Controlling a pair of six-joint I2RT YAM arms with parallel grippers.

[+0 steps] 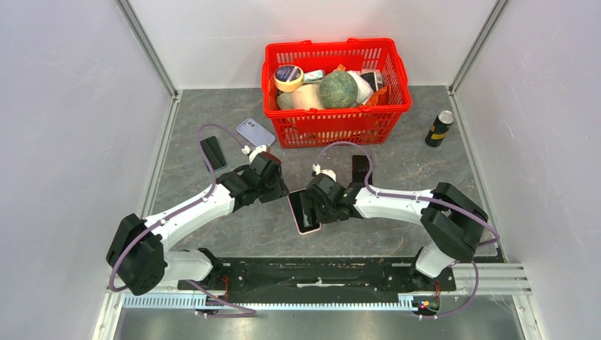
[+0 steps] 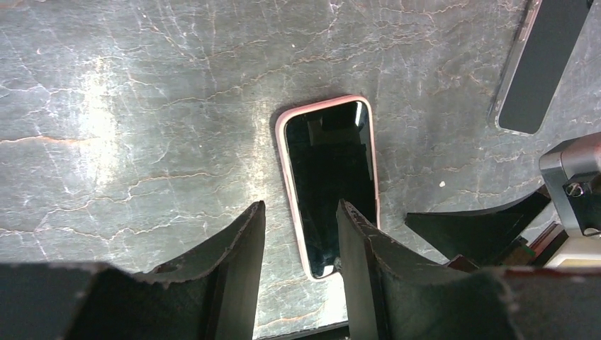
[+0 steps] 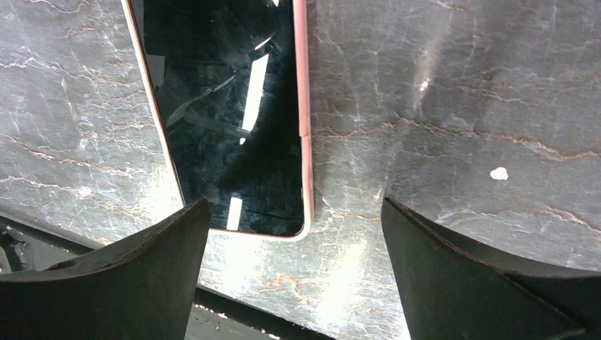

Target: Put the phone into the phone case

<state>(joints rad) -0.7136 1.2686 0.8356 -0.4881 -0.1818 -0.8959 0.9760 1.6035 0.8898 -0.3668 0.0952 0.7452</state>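
The phone (image 2: 329,177) lies screen-up on the counter (image 1: 453,170) inside the pink case (image 2: 281,145), between the two arms. The left fingers (image 2: 234,269) stand part open and the right fingers (image 3: 127,283) wide, and neither pair holds anything. A corner may not be fully seated, and I cannot tell from here. The right fingers hang close over the phone's near end, so a careless move could catch the rim and pop it loose. A dark slab (image 2: 542,64) lies just beside it. A purple phone (image 1: 255,132), the basket (image 1: 336,49) and the can (image 1: 439,127) sit well apart.
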